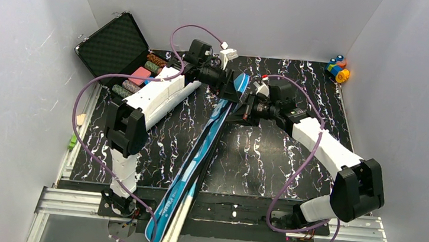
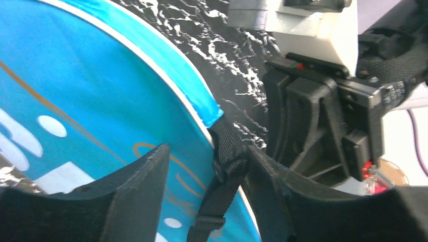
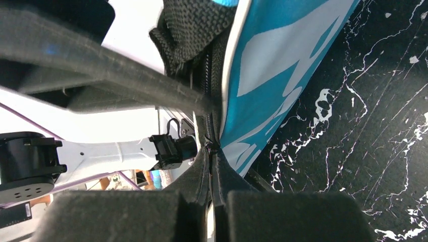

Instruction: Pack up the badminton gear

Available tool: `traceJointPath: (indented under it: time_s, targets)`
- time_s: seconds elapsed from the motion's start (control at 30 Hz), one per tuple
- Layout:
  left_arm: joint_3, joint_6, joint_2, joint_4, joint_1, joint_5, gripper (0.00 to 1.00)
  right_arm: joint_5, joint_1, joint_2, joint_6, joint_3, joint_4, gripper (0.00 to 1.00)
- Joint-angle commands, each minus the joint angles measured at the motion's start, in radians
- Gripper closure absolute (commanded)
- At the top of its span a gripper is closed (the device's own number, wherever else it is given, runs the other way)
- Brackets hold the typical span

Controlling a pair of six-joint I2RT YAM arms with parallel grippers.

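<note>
Gripping one bag point(image 1: 200, 155), one claw, right claw point(image 3: 212, 166) seemingly pinching zipper

Blue racket bag point(image 1: 196, 161) lies diagonally across the black marbled table, head end far, narrow handle end overhanging the near edge. It stands on edge, white piping and white lettering visible. A black strap point(image 2: 222, 176) is attached at the head end, beside the zip point(image 3: 208, 108).

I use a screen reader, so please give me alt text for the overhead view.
A long blue bag lies slanted across a black marbled table, with the left hand and right hand meeting at its far end. An open black case sits far left, a small toy far right.
</note>
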Motion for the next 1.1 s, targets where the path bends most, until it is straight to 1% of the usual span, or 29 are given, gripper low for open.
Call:
traceJointPath:
  time_s: [0.0, 0.1, 0.13, 0.37, 0.4, 0.47, 0.57, 0.7, 0.77, 0.87, 0.97, 1.07]
  targets:
    - [-0.004, 0.012, -0.058, -0.016, -0.009, -0.075, 0.57, -0.025, 0.024, 0.002, 0.037, 0.063, 0.090, 0.99]
    - [0.006, -0.005, -0.054, -0.016, -0.009, -0.078, 0.96, -0.022, 0.038, 0.011, 0.045, 0.063, 0.100, 0.99]
    - [0.008, -0.014, -0.053, -0.018, -0.009, -0.079, 1.00, -0.022, 0.040, 0.015, 0.046, 0.061, 0.102, 0.99]
    - [-0.015, -0.031, -0.084, -0.024, -0.009, -0.079, 1.00, -0.013, 0.038, -0.019, 0.029, 0.020, 0.078, 0.99]
    - [-0.018, -0.033, -0.090, -0.020, -0.009, -0.080, 1.00, -0.013, 0.035, -0.025, 0.027, 0.012, 0.074, 0.97]
    - [-0.020, -0.041, -0.097, -0.016, -0.009, -0.083, 1.00, -0.014, 0.028, -0.043, 0.024, -0.001, 0.067, 0.87]
    - [-0.026, -0.051, -0.103, -0.011, -0.009, -0.080, 1.00, 0.002, 0.008, -0.079, 0.029, -0.025, 0.062, 0.74]
    - [-0.034, -0.061, -0.108, -0.007, -0.009, -0.075, 1.00, 0.025, -0.012, -0.119, 0.028, -0.043, 0.060, 0.63]
    - [-0.034, -0.067, -0.109, -0.004, -0.009, -0.074, 1.00, 0.035, -0.017, -0.125, 0.029, -0.044, 0.063, 0.61]
    - [-0.033, -0.074, -0.109, -0.003, -0.009, -0.074, 1.00, 0.035, -0.018, -0.114, 0.034, -0.042, 0.076, 0.60]
    - [-0.031, -0.078, -0.111, -0.004, -0.009, -0.074, 1.00, 0.039, -0.018, -0.088, 0.027, -0.029, 0.043, 0.60]
    - [-0.033, -0.079, -0.115, -0.003, -0.009, -0.074, 1.00, 0.063, -0.018, -0.089, 0.029, -0.051, 0.043, 0.60]
